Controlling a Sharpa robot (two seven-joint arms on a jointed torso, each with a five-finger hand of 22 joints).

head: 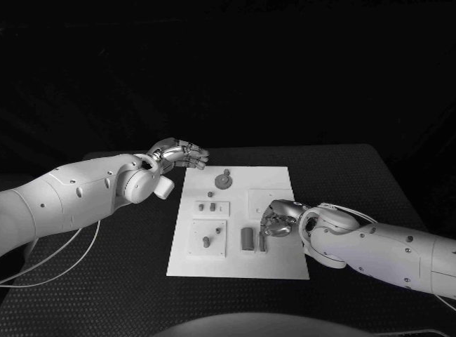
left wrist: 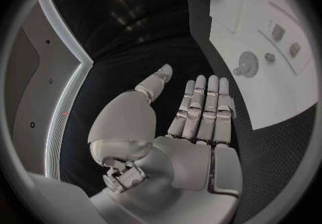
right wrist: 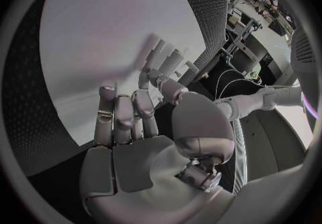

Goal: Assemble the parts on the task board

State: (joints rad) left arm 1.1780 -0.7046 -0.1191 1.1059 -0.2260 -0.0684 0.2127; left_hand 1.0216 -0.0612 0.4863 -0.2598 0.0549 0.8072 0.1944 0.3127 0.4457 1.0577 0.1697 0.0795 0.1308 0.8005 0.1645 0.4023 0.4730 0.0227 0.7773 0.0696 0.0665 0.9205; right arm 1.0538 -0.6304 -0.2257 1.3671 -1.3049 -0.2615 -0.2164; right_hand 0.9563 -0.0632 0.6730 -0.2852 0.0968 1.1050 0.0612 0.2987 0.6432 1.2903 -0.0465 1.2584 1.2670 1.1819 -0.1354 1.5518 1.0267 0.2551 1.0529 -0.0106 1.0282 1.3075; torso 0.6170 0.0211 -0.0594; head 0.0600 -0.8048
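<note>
the left hand [head: 177, 154] hovers over the black surface [head: 127, 281] just off the far left corner of the task board [head: 278, 270]. its fingers [left wrist: 201, 106] lie straight and side by side with the thumb set apart, and nothing is in the palm.

the task board is a white rectangular plate lying flat in the middle of the surface, long side running away from the robot. it carries raised white squares with small grey parts on them. at the far end sits a round disc part [head: 223, 180] with a small peg [head: 226, 171] just beyond it; in the left wrist view the same disc [left wrist: 248, 64] lies well apart from the left hand's fingertips. below it, on the left half, a small block holds two short pegs [head: 207, 207] side by side. nearer the robot a larger square carries two pegs, one big and one small. right of that square a dark oblong bar [head: 247, 239] lies flat on the board.

the right hand [head: 278, 217] is over the board's right half, just beside the bar, with a second oblong piece [head: 262, 241] at its fingertips. its fingers [right wrist: 124, 114] are curled downward toward the plate; whether they actually pinch that piece or only touch it cannot be told, since the fingers hide the contact. blurred pale shapes show just beyond the fingertips in the right wrist view.
</note>
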